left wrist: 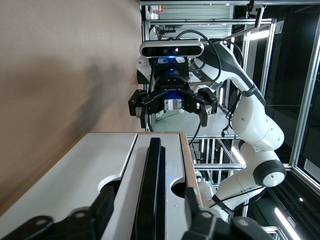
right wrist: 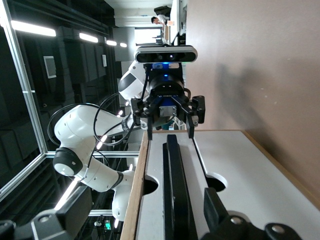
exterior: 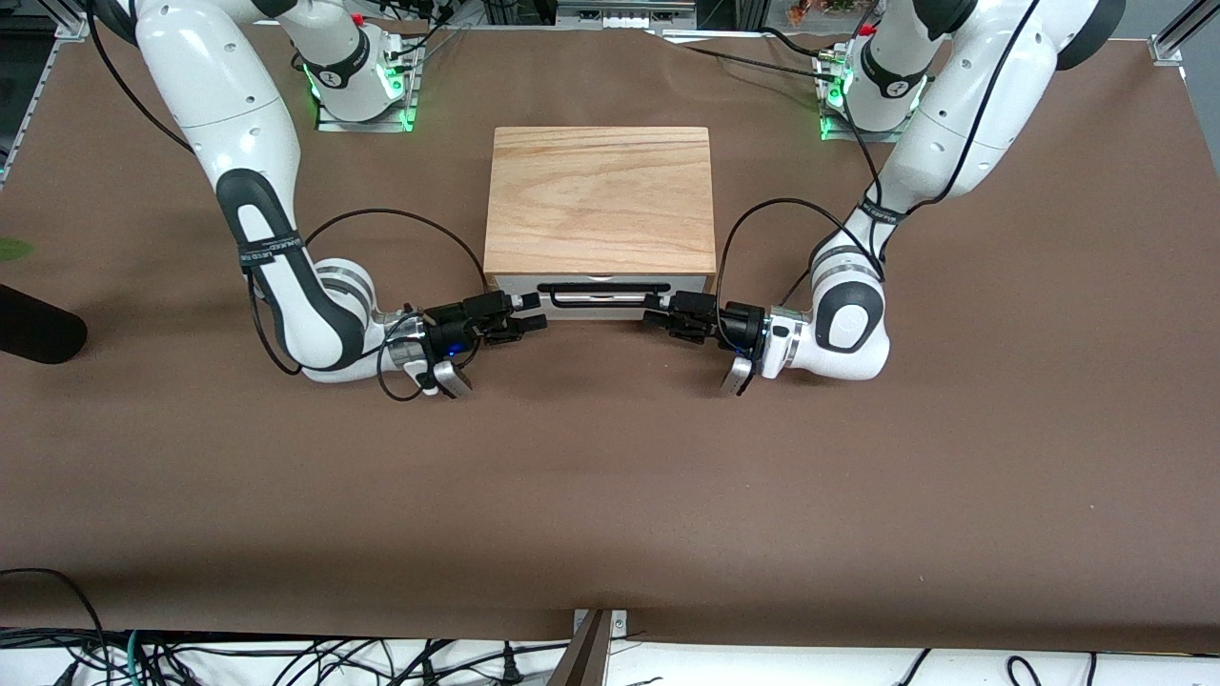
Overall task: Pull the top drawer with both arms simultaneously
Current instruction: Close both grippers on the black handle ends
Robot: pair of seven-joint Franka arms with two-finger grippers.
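Front view: I see the top drawer under the cabinet's oak lid at twelve o'clock on the counter; the left gripper and right gripper flank its handle ends.

Left wrist view: my jaws are open astride the handle.

Right wrist view: the jaws are open likewise.

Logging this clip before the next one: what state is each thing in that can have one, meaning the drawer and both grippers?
top drawer: closed, face flush with the cabinet front.
handle: between both grippers' fingers, one at each end.
left gripper: open, fingers around one handle end.
right gripper: open, fingers around the other end.
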